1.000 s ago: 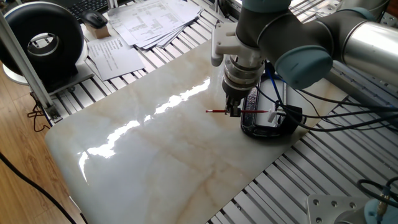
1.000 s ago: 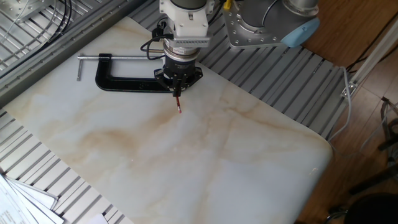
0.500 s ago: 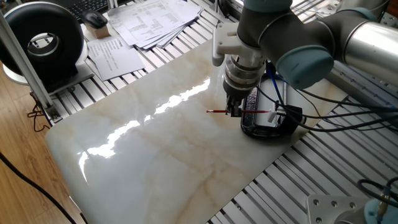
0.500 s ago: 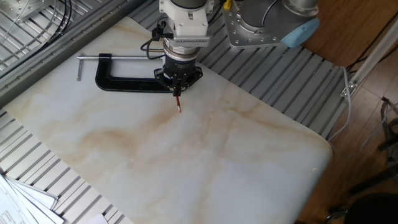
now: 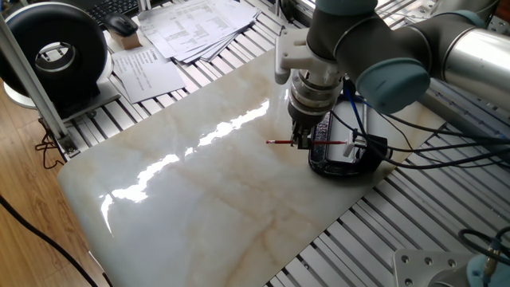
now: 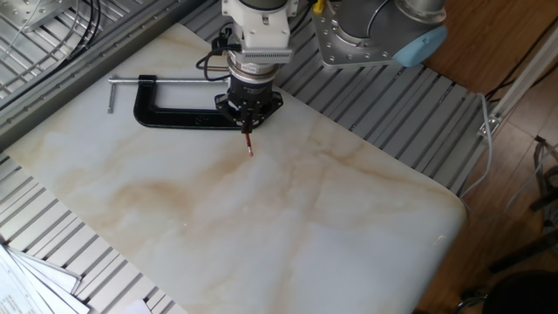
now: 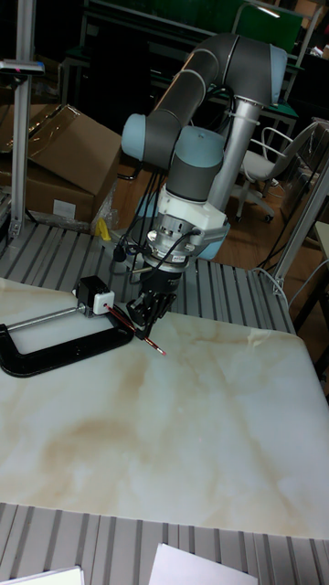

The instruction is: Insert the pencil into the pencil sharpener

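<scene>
The hand (image 7: pixel 146 322) is pinching the thin red pencil (image 7: pixel 155 345) near its middle, fingers pressed against the shaft, with the pencil held nearly level just above the pale marble-patterned desk (image 7: pixel 183 430). In the tall fixed view the pencil runs from ten o'clock to four o'clock through the hand, its free end poking out at four o'clock.

And there is a small move. Against the pictures from a second ago, the hand and pencil have crept a touch towards the clamp side. It is a slow, careful feed, not a lunge.

The target, the small black blocky pencil sharpener with its whitish patch (image 7: pixel 94 294), sits at ten o'clock from the hand, by the screw end of the large black metal C-clamp (image 7: pixel 64 352). The pencil's far end lies just beside that whitish patch. I can't tell whether it has entered the hole yet.

My read is that this is the insertion step itself, well along. The same gentle push towards ten o'clock should finish it, provided the pencil stays lined up with the opening.
</scene>
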Robot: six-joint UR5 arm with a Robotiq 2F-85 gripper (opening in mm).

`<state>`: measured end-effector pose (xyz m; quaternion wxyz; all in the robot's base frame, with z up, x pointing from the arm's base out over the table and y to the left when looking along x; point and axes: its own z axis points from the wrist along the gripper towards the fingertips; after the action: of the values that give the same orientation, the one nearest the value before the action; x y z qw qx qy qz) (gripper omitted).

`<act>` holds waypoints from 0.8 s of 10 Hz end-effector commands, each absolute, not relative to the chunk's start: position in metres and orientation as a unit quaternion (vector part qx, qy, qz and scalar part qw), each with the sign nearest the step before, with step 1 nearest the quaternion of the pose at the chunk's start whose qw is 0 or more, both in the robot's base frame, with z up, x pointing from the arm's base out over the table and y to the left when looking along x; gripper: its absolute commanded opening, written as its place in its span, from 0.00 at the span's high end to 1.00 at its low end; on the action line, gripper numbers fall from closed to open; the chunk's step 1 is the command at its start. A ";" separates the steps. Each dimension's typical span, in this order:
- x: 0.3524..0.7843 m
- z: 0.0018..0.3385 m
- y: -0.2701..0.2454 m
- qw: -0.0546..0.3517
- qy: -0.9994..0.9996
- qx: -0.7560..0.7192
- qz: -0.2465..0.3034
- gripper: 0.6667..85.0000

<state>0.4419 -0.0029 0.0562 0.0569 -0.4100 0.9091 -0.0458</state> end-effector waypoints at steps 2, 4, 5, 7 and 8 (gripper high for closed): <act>0.443 0.056 -0.001 0.063 0.914 -0.399 -0.035 0.99; 0.443 0.056 -0.002 0.063 0.914 -0.399 -0.035 0.99; 0.443 0.056 -0.003 0.063 0.914 -0.399 -0.035 0.99; 0.442 0.056 -0.006 0.063 0.914 -0.399 -0.034 0.99; 0.442 0.057 -0.007 0.063 0.914 -0.400 -0.034 0.99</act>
<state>0.4411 -0.0059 0.0552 0.0590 -0.4032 0.9124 -0.0391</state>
